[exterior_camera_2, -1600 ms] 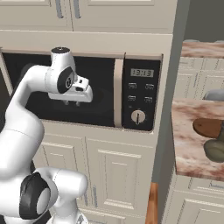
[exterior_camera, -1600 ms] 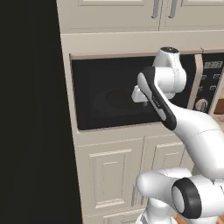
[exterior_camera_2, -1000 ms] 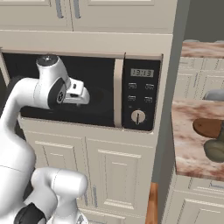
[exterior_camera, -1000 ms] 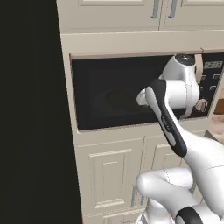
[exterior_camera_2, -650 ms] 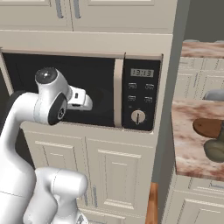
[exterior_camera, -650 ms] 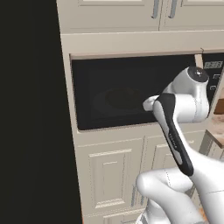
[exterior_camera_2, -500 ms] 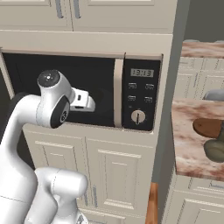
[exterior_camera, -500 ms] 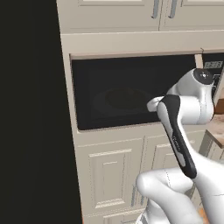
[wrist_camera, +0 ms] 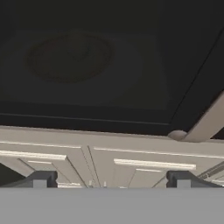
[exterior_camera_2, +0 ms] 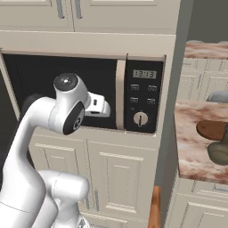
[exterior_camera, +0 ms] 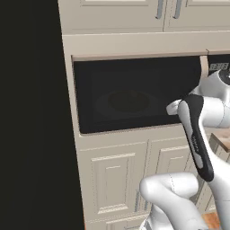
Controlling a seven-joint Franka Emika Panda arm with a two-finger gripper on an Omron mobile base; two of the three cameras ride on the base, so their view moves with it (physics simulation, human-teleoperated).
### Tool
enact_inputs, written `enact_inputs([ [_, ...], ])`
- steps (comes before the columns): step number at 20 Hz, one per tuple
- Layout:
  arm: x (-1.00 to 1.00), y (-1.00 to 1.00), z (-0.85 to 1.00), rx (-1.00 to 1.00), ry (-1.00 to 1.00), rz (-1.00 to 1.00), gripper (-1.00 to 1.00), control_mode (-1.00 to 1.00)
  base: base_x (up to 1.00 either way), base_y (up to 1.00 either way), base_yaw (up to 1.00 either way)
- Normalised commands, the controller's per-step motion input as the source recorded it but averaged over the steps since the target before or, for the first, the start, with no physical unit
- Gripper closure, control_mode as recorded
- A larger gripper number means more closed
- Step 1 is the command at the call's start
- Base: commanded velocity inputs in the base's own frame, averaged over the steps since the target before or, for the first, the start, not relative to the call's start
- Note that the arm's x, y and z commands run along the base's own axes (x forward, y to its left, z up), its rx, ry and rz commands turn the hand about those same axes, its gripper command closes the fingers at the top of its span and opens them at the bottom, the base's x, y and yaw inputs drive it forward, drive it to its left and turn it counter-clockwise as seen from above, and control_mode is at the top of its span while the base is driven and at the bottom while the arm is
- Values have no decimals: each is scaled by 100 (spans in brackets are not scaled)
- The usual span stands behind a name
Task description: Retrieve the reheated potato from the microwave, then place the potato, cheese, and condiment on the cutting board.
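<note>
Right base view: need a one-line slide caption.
Open gripper poised at the closed microwave door beside its handle; cutting board and condiment wait on the counter.

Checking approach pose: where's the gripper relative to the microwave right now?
The gripper hangs in front of the microwave door's lower right part, just left of the door handle in the right base view, jaws wide open and holding nothing.

Microwave point(exterior_camera: 134, 101) door dark glossy glass, beige matt frame; marbled stone counter point(exterior_camera_2: 196, 147).
</note>
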Motion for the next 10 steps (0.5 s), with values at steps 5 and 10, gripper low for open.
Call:
enact_inputs([
  [5,1,-44,0,0,0,0,-100,-100,0,0,0],
  [10,21,-43,0,0,0,0,-100,-100,0,0,0],
])
